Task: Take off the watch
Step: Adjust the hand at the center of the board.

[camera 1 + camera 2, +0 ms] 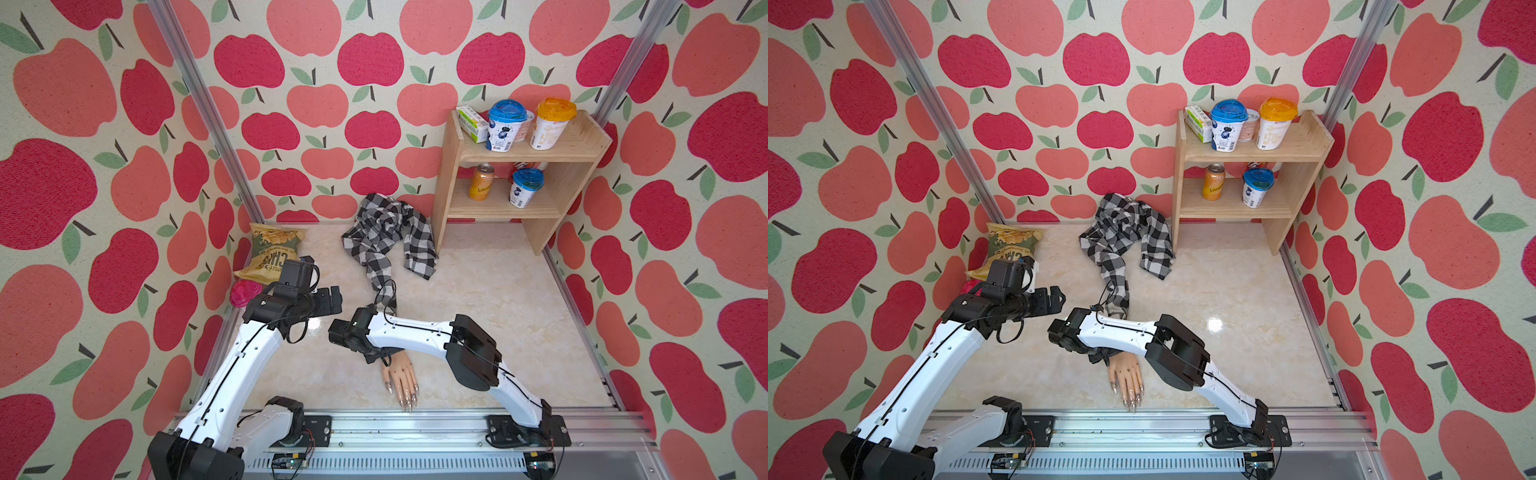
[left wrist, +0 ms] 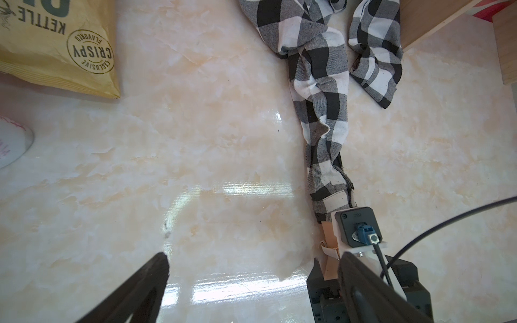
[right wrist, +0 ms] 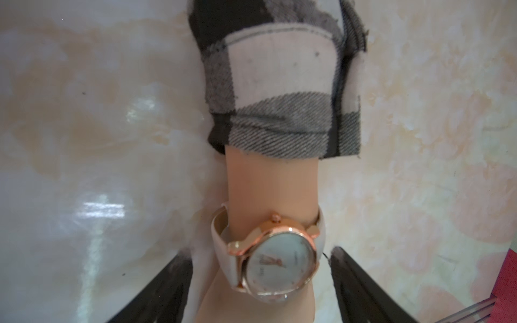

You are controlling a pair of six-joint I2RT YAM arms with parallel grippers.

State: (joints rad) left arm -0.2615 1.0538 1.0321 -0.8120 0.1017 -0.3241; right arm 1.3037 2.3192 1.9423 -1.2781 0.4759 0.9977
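Two grippers noted: left gripper [image 2: 253,257] spread wide over glossy marbled tabletop [image 2: 223,139]; right gripper [image 3: 261,256] parted astride watch [image 3: 275,260]. Watch worn on mannequin wrist [image 3: 271,181] near checked woven cuff [image 3: 282,112]; round white dial turned upward, crown pointed at cuff, smooth pale strap wrapped crosswise; case polished rose-gold.

Place: a robotics lab booth, dressed like a home corner.
Walls: apple-print cloth [image 1: 332,104] between aluminium posts [image 1: 208,112].
Front edge: metal rail [image 1: 395,428] carrying the left arm [image 1: 237,365] and right arm [image 1: 415,332].
Floor: marble-look tabletop [image 1: 498,291].
Props: wooden shelf [image 1: 446,187] with cups [image 1: 505,124] and a can [image 1: 482,183].
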